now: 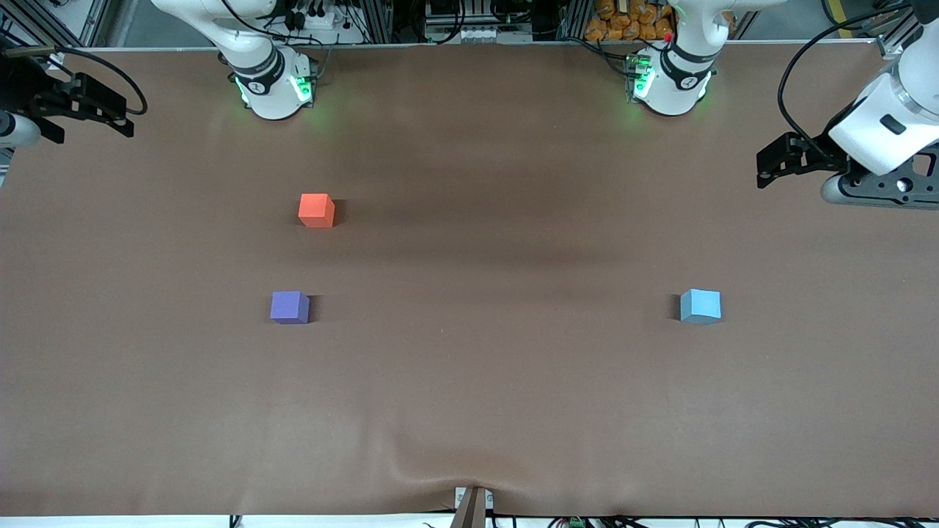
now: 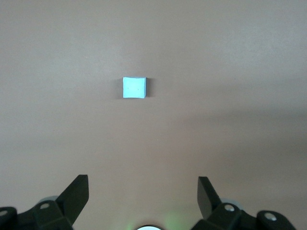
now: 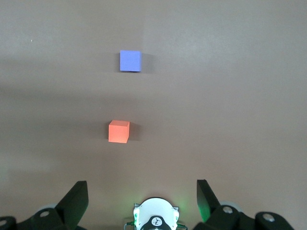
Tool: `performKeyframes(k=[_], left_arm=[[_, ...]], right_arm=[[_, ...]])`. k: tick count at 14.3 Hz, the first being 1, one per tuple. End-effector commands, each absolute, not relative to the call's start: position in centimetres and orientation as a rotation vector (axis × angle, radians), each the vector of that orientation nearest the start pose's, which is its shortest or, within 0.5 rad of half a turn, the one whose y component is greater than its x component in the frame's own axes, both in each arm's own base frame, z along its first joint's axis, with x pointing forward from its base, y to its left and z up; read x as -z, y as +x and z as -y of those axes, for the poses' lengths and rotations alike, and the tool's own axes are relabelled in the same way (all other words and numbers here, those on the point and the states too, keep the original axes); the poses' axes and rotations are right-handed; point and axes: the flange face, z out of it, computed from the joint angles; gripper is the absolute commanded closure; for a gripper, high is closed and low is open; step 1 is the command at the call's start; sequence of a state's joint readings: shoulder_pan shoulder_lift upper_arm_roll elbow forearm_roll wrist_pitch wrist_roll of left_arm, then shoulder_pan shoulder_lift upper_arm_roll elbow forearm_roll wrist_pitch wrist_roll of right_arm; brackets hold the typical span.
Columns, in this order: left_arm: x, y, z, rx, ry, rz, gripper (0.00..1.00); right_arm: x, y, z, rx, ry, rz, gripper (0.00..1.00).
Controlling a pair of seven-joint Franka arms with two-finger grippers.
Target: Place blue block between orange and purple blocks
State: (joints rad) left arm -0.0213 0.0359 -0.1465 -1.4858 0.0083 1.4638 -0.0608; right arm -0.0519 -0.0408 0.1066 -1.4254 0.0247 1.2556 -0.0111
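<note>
A brown table point(image 1: 469, 411) carries an orange block point(image 1: 316, 210), purple block point(image 1: 289, 306) and blue block point(image 1: 700, 306), all apart

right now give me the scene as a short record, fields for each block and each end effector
blue block: on the table, toward the left arm's end, untouched
orange block: toward the right arm's end
purple block: nearer the front camera than the orange block, apart from it
left end effector: open, raised over the table edge, waiting
right end effector: open, raised over the table edge

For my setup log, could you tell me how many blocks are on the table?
3: orange block toward the right arm's end, purple block nearer the camera, blue block toward the left arm's end.
</note>
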Motion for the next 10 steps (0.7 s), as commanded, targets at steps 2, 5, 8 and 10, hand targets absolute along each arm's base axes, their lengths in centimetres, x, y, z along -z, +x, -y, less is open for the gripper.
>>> performKeyframes(k=[2,5,8,10], left_arm=[[-64.0,54.9,9.1,-0.1,-3.133,-0.156,0.0],[-64.0,54.9,8.9,-0.101,-3.135,-0.144,0.0],[-62.7,55.8,8.5,-0.124,-3.144,-0.129,0.0],[-60.5,57.0,7.9,-0.165,-3.135,-0.115,0.0]], right_arm=[[-68.9,49.7,-2.2,-0.203,-3.14,0.061,0.0],[-68.8,49.8,-2.0,-0.205,-3.139,0.053,0.0],[-69.0,49.7,-2.1,-0.198,-3.138,0.056,0.0],[-69.0,49.7,-2.0,-0.2,-3.14,0.051,0.0]])
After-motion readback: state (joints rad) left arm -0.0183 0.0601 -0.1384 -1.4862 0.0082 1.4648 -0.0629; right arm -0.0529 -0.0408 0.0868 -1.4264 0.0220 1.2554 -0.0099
